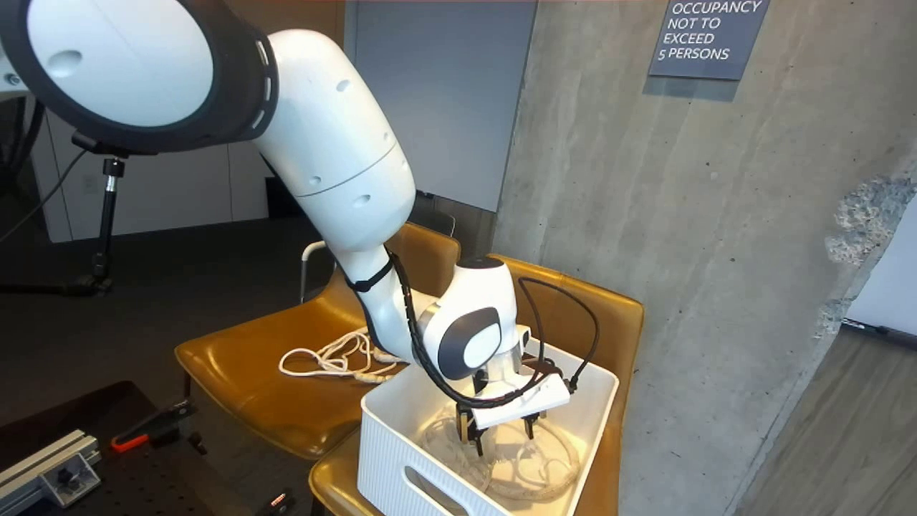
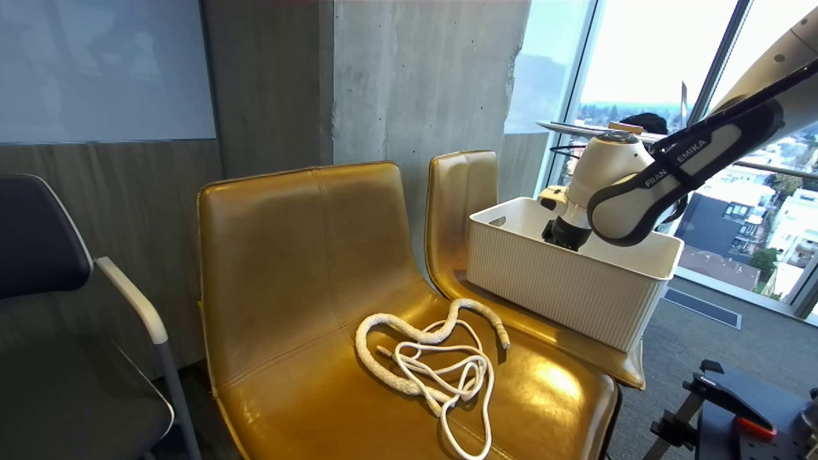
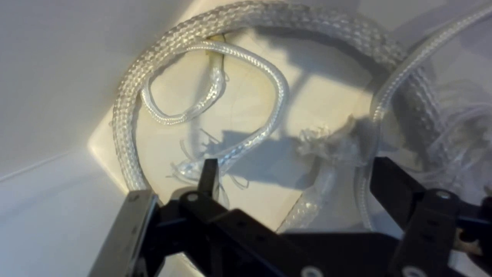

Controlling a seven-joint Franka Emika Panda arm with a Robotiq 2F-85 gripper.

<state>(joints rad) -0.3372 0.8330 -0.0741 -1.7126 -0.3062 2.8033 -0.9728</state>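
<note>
The claw (image 3: pixel 295 169) hangs inside a white bin (image 1: pixel 401 448), its two blocky black fingers (image 3: pixel 209 177) standing well apart. Seen between them in the wrist view, a pale rope end (image 3: pixel 309 204) bursts into a ragged, fluffy tuft. Near one fingertip a thin cord (image 3: pixel 281 96), glossy and finely braided, curls round and finishes in stray whiskers; whether it touches the finger, I cannot tell. Around these a thick rope (image 3: pixel 125 115) of coarse, silvery weave bends in a broad ring on the bin's floor, close by a corner. A slim strand (image 3: pixel 380 100) crosses over that ring, beside a blurred nest of threads (image 3: pixel 469 132).

The bin's walls are smooth within and finely ribbed outside, with a rounded slot for a handle. It stands on a brown chair (image 2: pixel 463 211) with a shiny, leathery cover. On the matching seat (image 2: pixel 287 358) alongside lie a chunky plaited rope (image 2: pixel 364 351) and a tangle of smooth white cord (image 2: pixel 491 380).

Behind rises a streaky concrete wall (image 1: pixel 680 201), chipped to rough pebbles at one edge, bearing a flat grey sign (image 1: pixel 709 39).
</note>
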